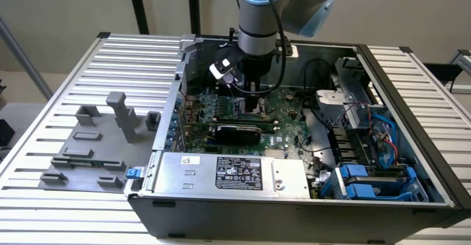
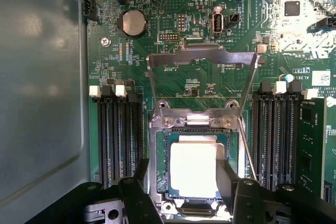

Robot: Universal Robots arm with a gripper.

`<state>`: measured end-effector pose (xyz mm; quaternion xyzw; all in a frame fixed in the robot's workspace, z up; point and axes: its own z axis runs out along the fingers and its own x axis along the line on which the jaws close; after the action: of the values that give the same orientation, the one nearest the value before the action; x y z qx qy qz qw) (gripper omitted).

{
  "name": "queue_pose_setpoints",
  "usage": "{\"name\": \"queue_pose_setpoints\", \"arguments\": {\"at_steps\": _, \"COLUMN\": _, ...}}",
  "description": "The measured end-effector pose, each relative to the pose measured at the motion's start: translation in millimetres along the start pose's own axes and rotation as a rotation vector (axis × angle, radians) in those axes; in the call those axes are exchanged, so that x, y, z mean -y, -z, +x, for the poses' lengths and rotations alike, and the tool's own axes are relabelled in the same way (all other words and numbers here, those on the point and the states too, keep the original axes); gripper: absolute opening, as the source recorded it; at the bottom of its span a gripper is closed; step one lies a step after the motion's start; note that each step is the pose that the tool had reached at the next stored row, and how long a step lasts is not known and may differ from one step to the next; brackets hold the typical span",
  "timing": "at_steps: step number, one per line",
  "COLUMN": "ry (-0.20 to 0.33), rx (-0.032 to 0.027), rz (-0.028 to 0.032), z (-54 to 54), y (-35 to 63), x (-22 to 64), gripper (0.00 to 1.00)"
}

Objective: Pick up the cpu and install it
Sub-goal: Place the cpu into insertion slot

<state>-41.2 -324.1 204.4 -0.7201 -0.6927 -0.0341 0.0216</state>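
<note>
The cpu [image 2: 193, 170], a flat square chip with a pale metallic top and green rim, lies in the motherboard socket [image 2: 160, 129], square with the frame. The socket's metal load plate [image 2: 202, 59] is swung up and open behind it. My gripper [image 2: 184, 184] is low over the socket, its dark fingers [image 2: 140, 182] standing on either side of the chip. A strip of socket frame shows between one finger and the chip, while the other finger overlaps the chip's edge. In the exterior view the gripper [image 1: 250, 93] reaches down inside the open computer case [image 1: 383, 79] to the motherboard.
Black memory slots [image 2: 118, 140] flank the socket on both sides. The case wall [image 2: 42, 103] rises close beside them. A power supply [image 1: 235, 173] and blue drive bays [image 1: 375, 181] fill the case's near side. Grey fixture blocks [image 1: 121, 115] stand outside the case on the slatted table.
</note>
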Motion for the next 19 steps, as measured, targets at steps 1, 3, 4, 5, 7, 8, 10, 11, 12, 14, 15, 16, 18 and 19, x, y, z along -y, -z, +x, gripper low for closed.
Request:
{"name": "queue_pose_setpoints", "arguments": {"at_steps": 1, "ry": 0.000, "rx": 0.0000, "rz": 0.0001, "z": -0.4, "y": 0.1, "x": 0.0, "gripper": 0.62}}
{"name": "queue_pose_setpoints", "arguments": {"at_steps": 3, "ry": 0.000, "rx": 0.0000, "rz": 0.0005, "z": -1.2, "y": 0.3, "x": 0.0, "gripper": 0.62}}
{"name": "queue_pose_setpoints", "arguments": {"at_steps": 4, "ry": 0.000, "rx": 0.0003, "rz": 0.0008, "z": -1.4, "y": 0.5, "x": 0.0, "gripper": 0.62}}
{"name": "queue_pose_setpoints", "arguments": {"at_steps": 5, "ry": 0.000, "rx": 0.0002, "rz": 0.0008, "z": -1.8, "y": 0.6, "x": 0.0, "gripper": 0.62}}
{"name": "queue_pose_setpoints", "arguments": {"at_steps": 7, "ry": 0.000, "rx": 0.0000, "rz": 0.0009, "z": -2.9, "y": 0.7, "x": -0.1, "gripper": 0.62}}
{"name": "queue_pose_setpoints", "arguments": {"at_steps": 8, "ry": 0.000, "rx": 0.0000, "rz": 0.0010, "z": -3.5, "y": 0.7, "x": -0.1, "gripper": 0.62}}
{"name": "queue_pose_setpoints", "arguments": {"at_steps": 10, "ry": 0.000, "rx": 0.0001, "rz": 0.0009, "z": -4.2, "y": 0.8, "x": -0.1, "gripper": 0.62}}
{"name": "queue_pose_setpoints", "arguments": {"at_steps": 11, "ry": 0.000, "rx": -0.0003, "rz": 0.0008, "z": -4.3, "y": 0.7, "x": -0.1, "gripper": 0.62}}
{"name": "queue_pose_setpoints", "arguments": {"at_steps": 12, "ry": 0.000, "rx": -0.0010, "rz": 0.0010, "z": -4.4, "y": 0.6, "x": -0.1, "gripper": 0.62}}
{"name": "queue_pose_setpoints", "arguments": {"at_steps": 14, "ry": 0.000, "rx": -0.0042, "rz": 0.0011, "z": -4.5, "y": 0.3, "x": -0.1, "gripper": 0.62}}
{"name": "queue_pose_setpoints", "arguments": {"at_steps": 15, "ry": 0.000, "rx": -0.0067, "rz": 0.0013, "z": -4.6, "y": 0.2, "x": -0.1, "gripper": 0.62}}
{"name": "queue_pose_setpoints", "arguments": {"at_steps": 16, "ry": 0.000, "rx": -0.0099, "rz": 0.0015, "z": -4.6, "y": -0.1, "x": -0.1, "gripper": 0.62}}
{"name": "queue_pose_setpoints", "arguments": {"at_steps": 18, "ry": 0.001, "rx": -0.0167, "rz": 0.0017, "z": -4.6, "y": -0.8, "x": -0.1, "gripper": 0.62}}
{"name": "queue_pose_setpoints", "arguments": {"at_steps": 19, "ry": 0.001, "rx": -0.0193, "rz": 0.0018, "z": -4.6, "y": -1.0, "x": -0.1, "gripper": 0.62}}
